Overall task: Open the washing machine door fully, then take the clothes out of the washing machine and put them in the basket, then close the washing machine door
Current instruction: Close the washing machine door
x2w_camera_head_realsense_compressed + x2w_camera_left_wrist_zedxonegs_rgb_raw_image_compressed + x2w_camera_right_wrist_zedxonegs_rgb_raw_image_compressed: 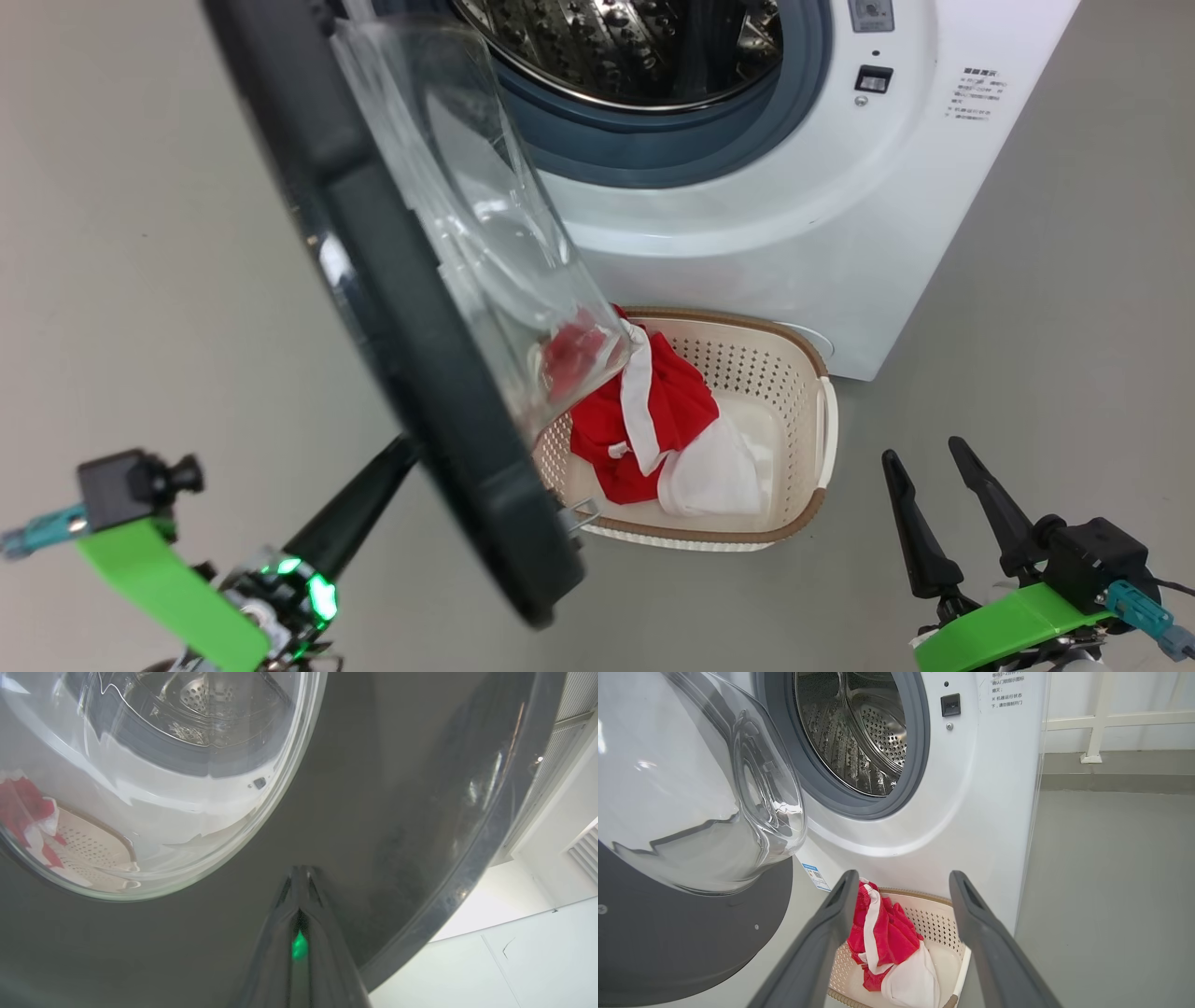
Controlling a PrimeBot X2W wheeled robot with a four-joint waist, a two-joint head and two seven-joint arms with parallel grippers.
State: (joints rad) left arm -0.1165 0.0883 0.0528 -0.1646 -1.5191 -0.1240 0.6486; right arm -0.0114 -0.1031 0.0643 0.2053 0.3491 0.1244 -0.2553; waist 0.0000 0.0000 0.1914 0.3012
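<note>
The washing machine (794, 215) stands with its steel drum (635, 47) showing no clothes inside. The washing machine door (401, 308) hangs part way open, its glass bowl over the basket's left end. My left gripper (401, 453) is shut, with its fingertips (301, 870) against the door's black outer face (397, 812). Red and white clothes (653, 420) lie in the cream basket (822, 411) on the floor below the machine's opening. My right gripper (924, 451) is open and holds nothing, to the right of the basket. In the right wrist view the right gripper (903, 877) frames the clothes (887, 933) and basket (943, 924).
Grey floor (140, 233) lies to the left and right of the machine. In the right wrist view a white railing (1097, 723) and a wall stand beyond the machine's right side. A small metal latch (581, 511) sticks out of the door's lower inner edge near the basket.
</note>
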